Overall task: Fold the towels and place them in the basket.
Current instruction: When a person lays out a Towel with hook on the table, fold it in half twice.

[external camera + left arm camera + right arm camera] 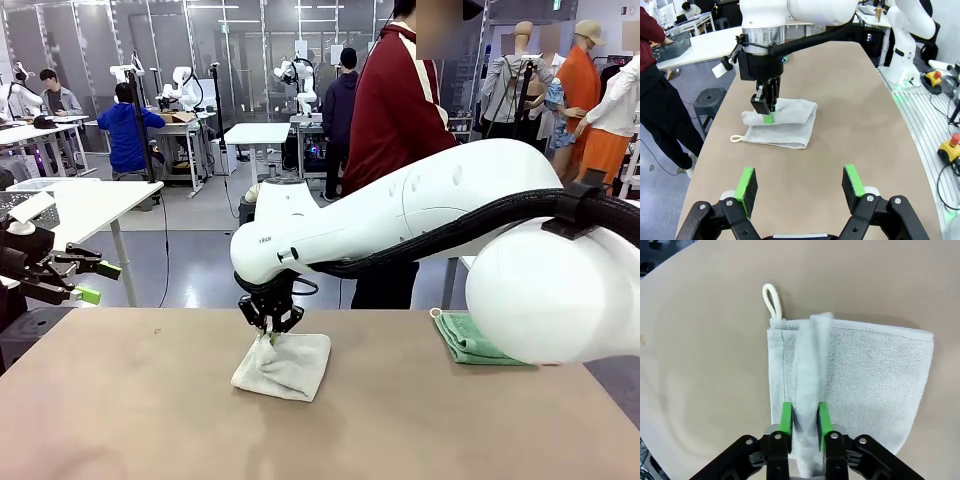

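The right gripper (804, 421) was seen low over the table (150, 400), its green pads set narrowly apart with a raised ridge of the cream towel (865, 385) between them; whether the ridge was actually pinched could not be told. From the front, that gripper (271, 335) was pointed straight down onto the towel's (290, 368) far edge. The towel was folded and lay flat near the table's middle, its loop (771, 300) sticking out from one corner. The left gripper (802, 185) was held off to the side above bare tabletop, jaws wide apart and holding nothing, well away from the cream towel (790, 125). A green towel (465, 338) lay folded at the table's far right, partly hidden behind the right arm (420, 210). A person (395, 110) in a dark red top was standing at the far side.
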